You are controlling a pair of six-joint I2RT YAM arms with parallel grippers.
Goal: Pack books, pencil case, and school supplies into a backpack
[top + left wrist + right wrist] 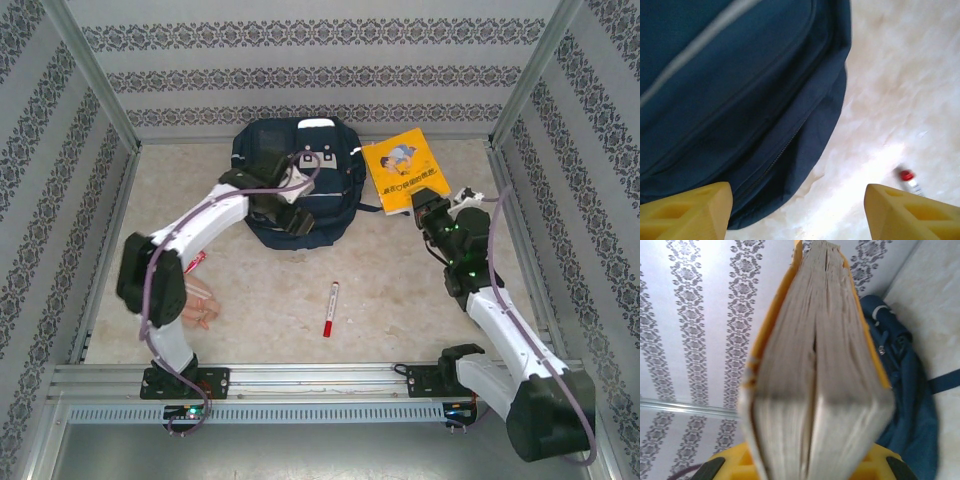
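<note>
The navy backpack (295, 180) lies at the back middle of the table. My left gripper (290, 218) hovers over its near edge, open. In the left wrist view the yellow fingers (685, 212) stand wide apart, with the backpack's zipped edge (740, 100) and bare table between them. The yellow book (403, 168) lies tilted to the right of the backpack. My right gripper (428, 208) is shut on its near corner, and the page edges (815, 390) run up between the jaws. The red-capped marker (330, 308) lies on the table in front. The peach pencil case (203, 305) lies partly under my left arm.
Patterned walls and metal posts close in the table on three sides. A metal rail (300, 380) runs along the near edge by the arm bases. A small red and white thing (196, 260) peeks out beside my left arm. The marker's red cap (906, 175) shows near my left fingers.
</note>
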